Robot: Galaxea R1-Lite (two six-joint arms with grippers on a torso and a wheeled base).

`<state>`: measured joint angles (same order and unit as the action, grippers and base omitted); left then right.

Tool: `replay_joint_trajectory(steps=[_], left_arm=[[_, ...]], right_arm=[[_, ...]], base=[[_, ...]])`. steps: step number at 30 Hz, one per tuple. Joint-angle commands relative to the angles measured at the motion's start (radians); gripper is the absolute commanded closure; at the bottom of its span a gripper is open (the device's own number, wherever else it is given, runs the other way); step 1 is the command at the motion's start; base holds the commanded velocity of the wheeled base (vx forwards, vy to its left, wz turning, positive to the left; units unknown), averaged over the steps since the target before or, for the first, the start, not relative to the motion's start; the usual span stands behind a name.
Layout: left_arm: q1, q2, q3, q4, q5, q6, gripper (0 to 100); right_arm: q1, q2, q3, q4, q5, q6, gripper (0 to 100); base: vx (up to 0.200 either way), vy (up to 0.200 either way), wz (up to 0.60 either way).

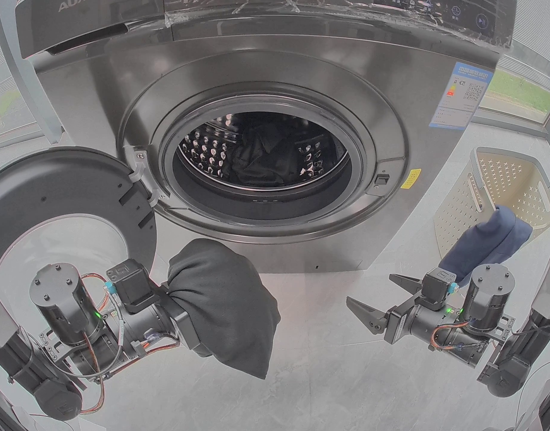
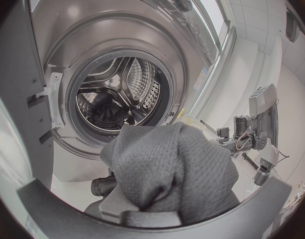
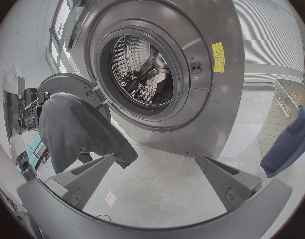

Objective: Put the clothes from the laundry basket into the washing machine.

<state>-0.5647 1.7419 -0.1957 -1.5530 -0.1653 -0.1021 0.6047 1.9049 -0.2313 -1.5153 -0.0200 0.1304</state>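
Observation:
The washing machine (image 1: pixel 269 79) stands ahead with its round door (image 1: pixel 59 205) swung open to the left. A black garment (image 1: pixel 260 157) lies inside the drum (image 2: pixel 126 90). My left gripper (image 1: pixel 182 315) is shut on a dark grey garment (image 1: pixel 227 300) that hangs over it, below and left of the drum opening; the same cloth (image 2: pixel 172 170) covers the fingers in the left wrist view. My right gripper (image 1: pixel 386 300) hangs open and empty at the lower right, its fingers (image 3: pixel 225 180) spread wide. A blue garment (image 1: pixel 487 243) drapes over the rim of the beige laundry basket (image 1: pixel 514 187).
Pale tiled floor (image 1: pixel 323 366) lies in front of the machine between both arms. The open door takes up the space at the left. The basket leans by the machine's right side, near a window (image 1: pixel 520 88).

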Motion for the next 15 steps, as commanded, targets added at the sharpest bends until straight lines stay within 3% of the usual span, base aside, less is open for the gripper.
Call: replay_joint_trajectory(steps=[1,4,15], left_arm=[[0.000,0.004,0.001,-0.001,0.000,-0.001,100],[-0.004,0.004,-0.001,-0.001,0.000,-0.001,100],[-0.034,0.002,-0.008,-0.002,0.001,-0.001,100]], right_arm=[[0.007,0.003,0.001,0.000,0.000,0.000,0],[0.014,0.002,0.006,0.001,0.000,0.006,0],[0.044,-0.012,0.040,0.001,0.006,0.011,0]], base=[[0.200,0.000,0.00],[0.200,0.000,0.00],[0.000,0.000,0.00]])
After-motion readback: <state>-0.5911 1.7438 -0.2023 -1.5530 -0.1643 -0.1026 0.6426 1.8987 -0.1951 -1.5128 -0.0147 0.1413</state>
